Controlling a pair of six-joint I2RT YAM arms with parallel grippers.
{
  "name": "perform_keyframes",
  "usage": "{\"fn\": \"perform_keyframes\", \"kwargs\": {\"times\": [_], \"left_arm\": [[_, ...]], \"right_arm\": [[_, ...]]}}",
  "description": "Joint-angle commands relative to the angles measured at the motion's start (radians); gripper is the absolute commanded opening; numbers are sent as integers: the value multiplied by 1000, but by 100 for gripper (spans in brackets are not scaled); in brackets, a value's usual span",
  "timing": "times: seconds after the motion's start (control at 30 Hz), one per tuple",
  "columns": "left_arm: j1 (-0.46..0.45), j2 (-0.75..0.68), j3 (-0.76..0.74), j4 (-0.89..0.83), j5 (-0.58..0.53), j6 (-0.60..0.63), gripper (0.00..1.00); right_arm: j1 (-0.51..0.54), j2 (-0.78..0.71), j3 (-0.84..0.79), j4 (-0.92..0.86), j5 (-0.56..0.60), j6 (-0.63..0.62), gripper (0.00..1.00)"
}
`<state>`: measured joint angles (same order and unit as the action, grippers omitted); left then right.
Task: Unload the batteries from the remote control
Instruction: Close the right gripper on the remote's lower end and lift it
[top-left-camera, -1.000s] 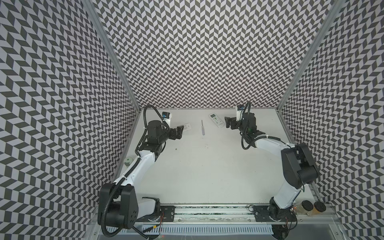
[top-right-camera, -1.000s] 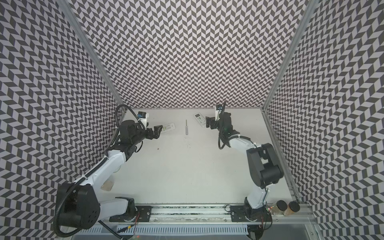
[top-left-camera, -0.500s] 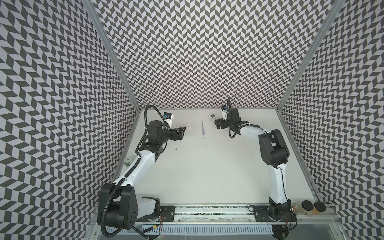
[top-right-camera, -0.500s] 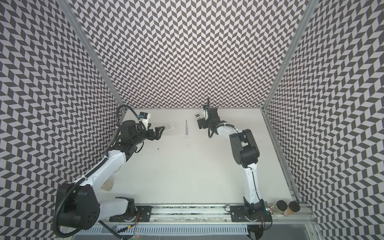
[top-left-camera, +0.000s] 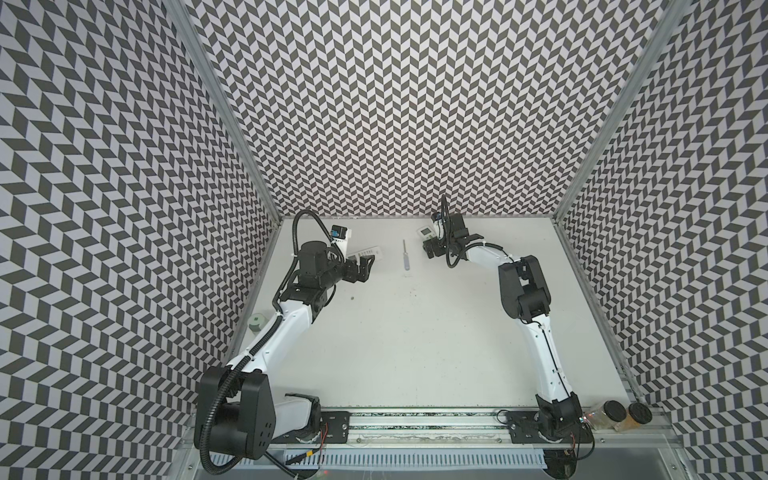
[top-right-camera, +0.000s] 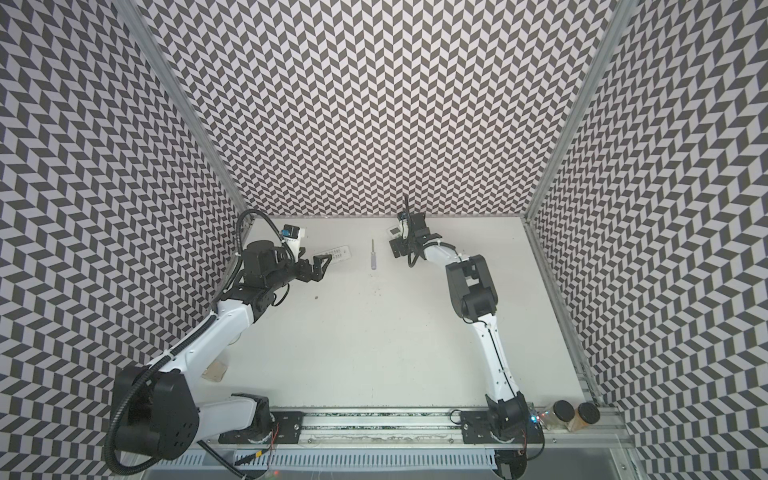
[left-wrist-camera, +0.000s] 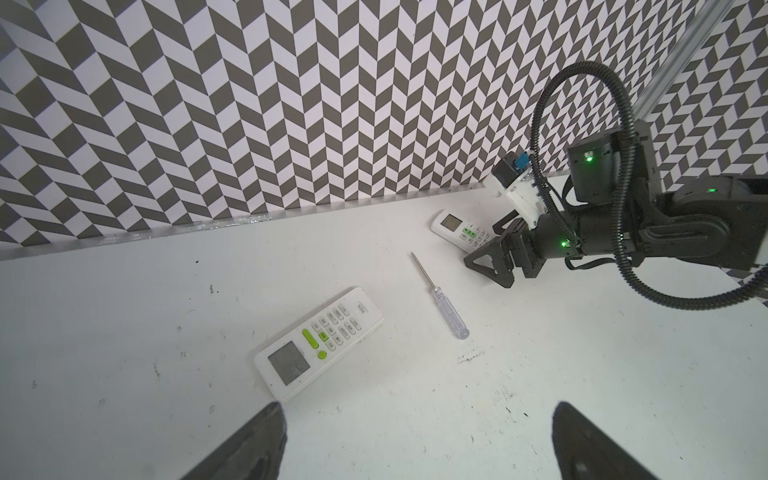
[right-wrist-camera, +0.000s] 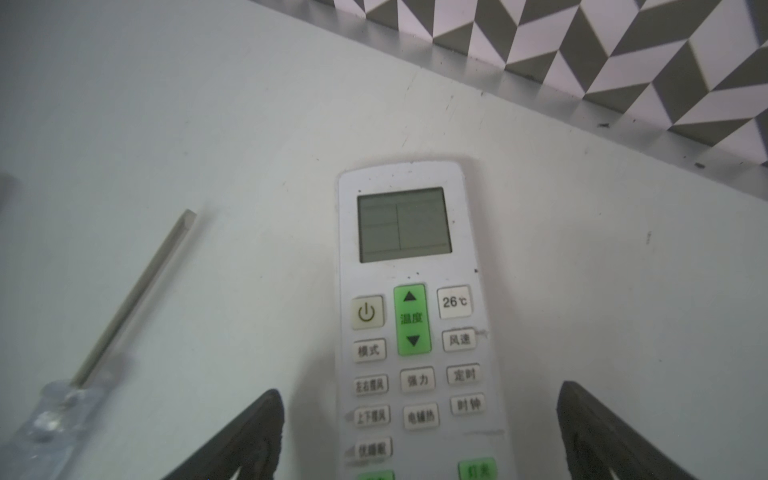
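Observation:
Two white remote controls lie face up at the back of the table. One remote control (top-left-camera: 366, 252) (top-right-camera: 333, 253) (left-wrist-camera: 320, 343) rests just beyond my left gripper (top-left-camera: 369, 262) (top-right-camera: 325, 262) (left-wrist-camera: 415, 440), which is open and holds nothing. The other remote control (top-left-camera: 425, 232) (top-right-camera: 393, 230) (right-wrist-camera: 409, 316) lies between the spread fingers (right-wrist-camera: 245, 436) of my right gripper (top-left-camera: 429, 250) (top-right-camera: 395, 249) (right-wrist-camera: 419, 436), open and low over its button end. The batteries are hidden from every view.
A clear-handled screwdriver (top-left-camera: 405, 258) (top-right-camera: 372, 256) (left-wrist-camera: 440, 297) (right-wrist-camera: 124, 307) lies between the two remotes. Two dark-lidded jars (top-left-camera: 614, 411) stand at the front right. A green-lidded pot (top-left-camera: 257, 322) sits just inside the left table edge. The back wall is close behind.
My right arm swung leftward and its gripper came down over the back remote's near end. The left gripper crept slightly toward its remote.

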<state>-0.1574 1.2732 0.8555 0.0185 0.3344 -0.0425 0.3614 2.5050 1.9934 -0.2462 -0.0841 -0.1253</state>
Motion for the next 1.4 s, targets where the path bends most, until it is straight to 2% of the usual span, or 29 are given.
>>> {"fn": "perform_keyframes", "kwargs": {"times": [0.0, 0.23, 0.4, 0.67, 0.83, 0.97, 1.17, 1.37], "left_arm": [[-5, -24, 48, -25, -1, 9, 100], [-7, -35, 47, -32, -14, 25, 100], [-9, -33, 38, -18, -21, 26, 100], [-36, -43, 46, -35, -19, 64, 100], [-43, -49, 43, -49, 16, 117, 100], [-57, -58, 59, -75, 84, 168, 100], [-108, -36, 132, -127, 110, 260, 100], [-214, 29, 247, -207, 45, 416, 100]], "right_arm": [[12, 35, 33, -33, -15, -13, 99], [13, 70, 48, -29, -6, -13, 91], [14, 95, 70, -45, 14, -6, 78], [16, 73, 52, -19, -6, -5, 64], [16, 22, 8, 23, -28, -25, 55], [16, -37, -11, 18, -51, -39, 54], [16, -179, -105, 49, -105, -68, 53], [16, -341, -231, 54, -146, -107, 50]]}}
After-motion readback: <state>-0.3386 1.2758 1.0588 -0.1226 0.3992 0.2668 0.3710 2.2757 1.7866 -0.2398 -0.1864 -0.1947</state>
